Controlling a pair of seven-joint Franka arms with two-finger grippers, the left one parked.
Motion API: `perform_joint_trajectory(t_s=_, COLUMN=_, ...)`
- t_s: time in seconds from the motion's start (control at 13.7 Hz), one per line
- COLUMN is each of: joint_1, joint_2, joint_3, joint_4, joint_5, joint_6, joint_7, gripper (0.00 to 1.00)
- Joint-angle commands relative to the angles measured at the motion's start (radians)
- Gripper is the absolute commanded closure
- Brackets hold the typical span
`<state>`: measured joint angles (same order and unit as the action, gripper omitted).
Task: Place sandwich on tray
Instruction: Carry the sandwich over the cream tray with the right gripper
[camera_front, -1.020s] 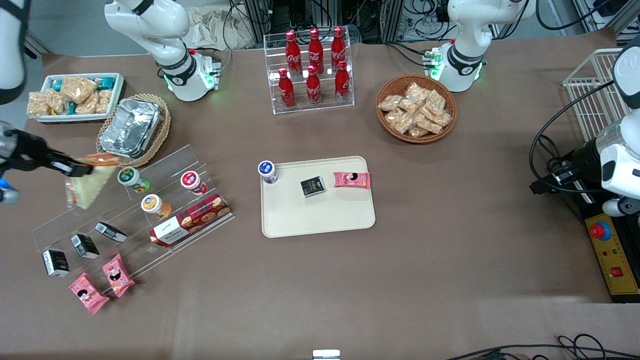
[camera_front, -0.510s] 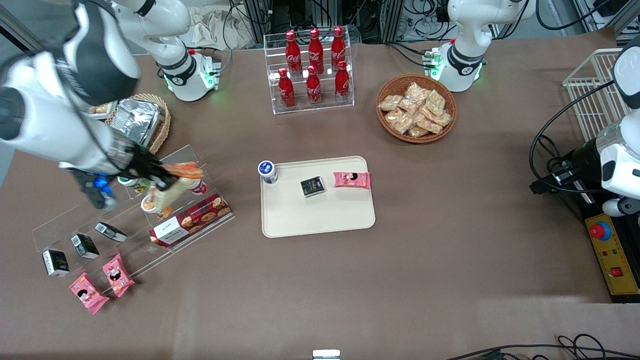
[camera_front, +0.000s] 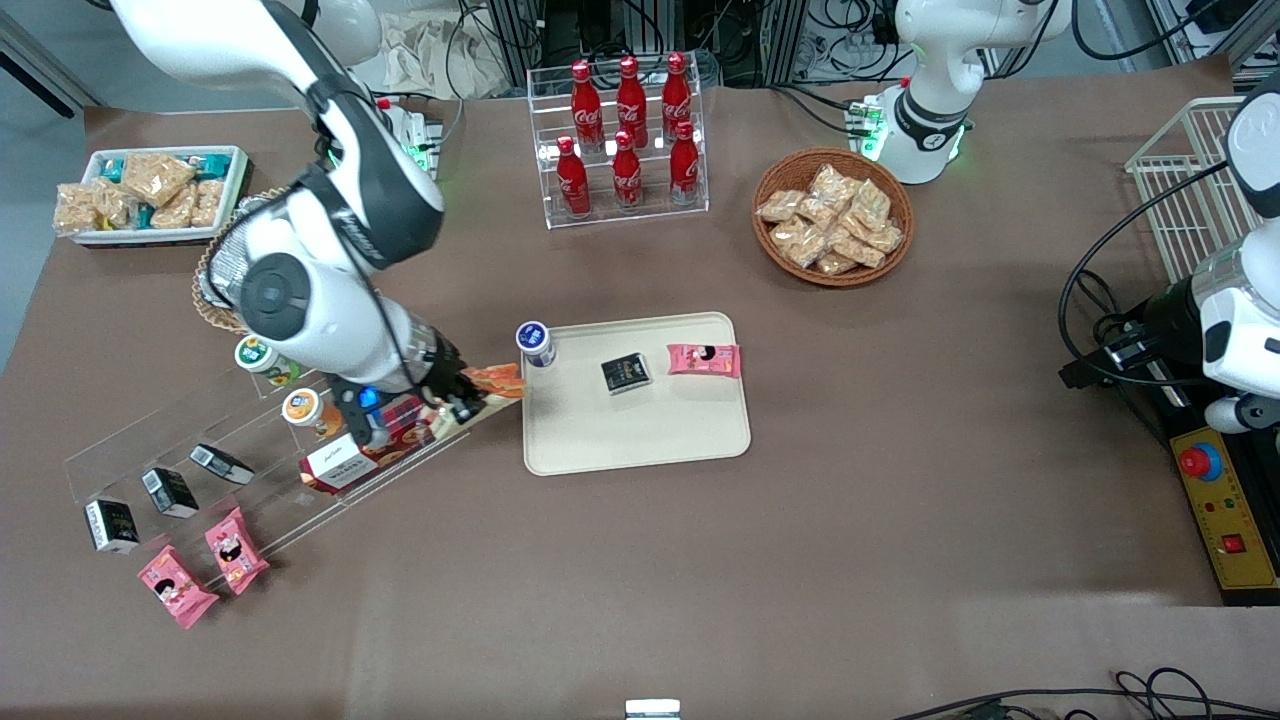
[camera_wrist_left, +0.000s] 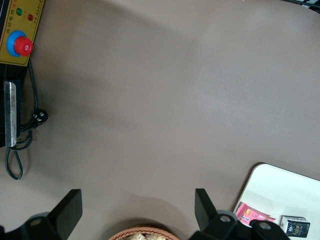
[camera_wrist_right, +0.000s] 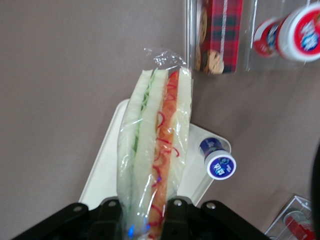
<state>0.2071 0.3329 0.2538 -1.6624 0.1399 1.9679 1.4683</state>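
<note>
Hidden and cut-off parts around the carried sandwich

In the front view the arm covers part of the sandwich, the gripper and part of the foil container. In the right wrist view the picture's edge cuts off the fingers, and the sandwich hides part of the tray.
</note>
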Motion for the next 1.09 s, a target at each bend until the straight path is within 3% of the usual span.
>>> perform_joint_trajectory(t_s=0.0, joint_1=0.049, joint_2=0.063, joint_3=-0.002, joint_4=0.038, joint_5=-0.025, joint_6=0.073, joint_7=0.117, gripper=1.00)
perform_joint_trajectory(t_s=0.36, joint_1=0.135, joint_2=0.156, joint_3=-0.005, joint_4=0.052, joint_5=-0.077, joint_6=0.172, joint_7=0.274, gripper=1.00)
perform_joint_trajectory(t_s=0.8, joint_1=0.232, joint_2=0.372, joint_3=-0.008, joint_4=0.216, joint_5=-0.244, joint_6=0.250, joint_7=0.591, gripper=1.00)
perform_joint_trajectory(t_s=1.02, joint_1=0.244, joint_2=0.396, joint_3=-0.008, joint_4=0.234, joint_5=-0.256, joint_6=0.295, joint_7=0.619, gripper=1.00)
